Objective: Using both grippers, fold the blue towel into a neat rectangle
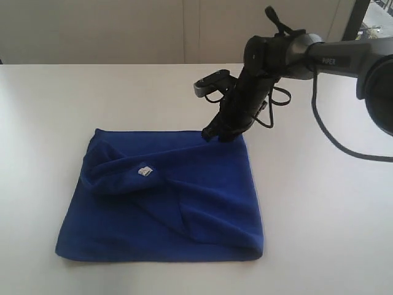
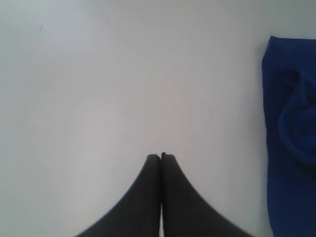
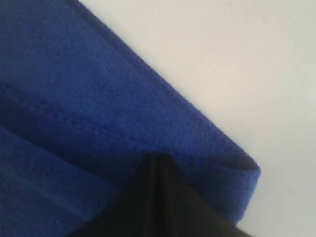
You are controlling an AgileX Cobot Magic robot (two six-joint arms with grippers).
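The blue towel (image 1: 172, 203) lies folded on the white table (image 1: 55, 104), with a loose flap and its small white label (image 1: 145, 171) on top at the left. My right gripper (image 1: 216, 134) is shut, its tips down on the towel's far right corner. In the right wrist view the closed tips (image 3: 157, 157) rest on the towel (image 3: 74, 98) just inside its rolled edge; no cloth shows between them. My left gripper (image 2: 161, 156) is shut and empty over bare table, apart from the towel (image 2: 291, 123). The left arm is out of the exterior view.
The right arm (image 1: 344, 58) reaches in from the upper right, with black cables (image 1: 273, 114) hanging beside it. The table's back edge (image 1: 92, 64) meets a pale wall. White tabletop surrounds the towel on all sides.
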